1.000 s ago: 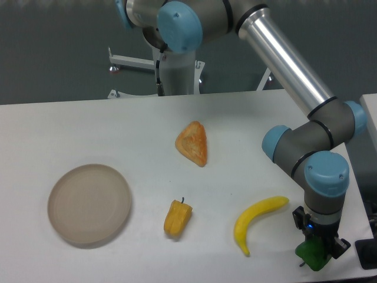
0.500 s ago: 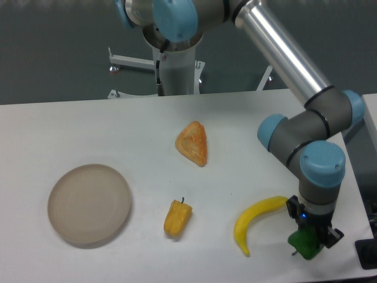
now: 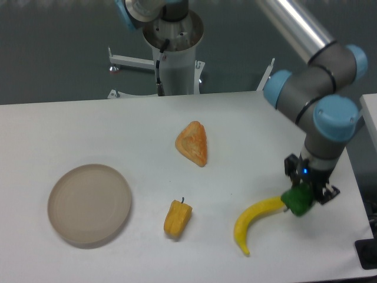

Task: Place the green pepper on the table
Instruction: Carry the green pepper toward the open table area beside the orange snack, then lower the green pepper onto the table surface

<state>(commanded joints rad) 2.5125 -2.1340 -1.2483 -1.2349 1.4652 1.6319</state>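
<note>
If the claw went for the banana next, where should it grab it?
Probably the middle of the banana, coming straight down from above, fingers across its narrow width. It lies flat on the table, curved, so the midsection balances best. Its upper end sits right by the green pepper held in the claw, so that end is crowded.

Silver arm with grey, blue-capped joints

You get even, soft overhead light that leaves the white table bright without harsh glare, only faint shadows under the plate and banana, a bright streak along the arm's metal tube, and a slightly soft, low-resolution picture throughout.
</note>
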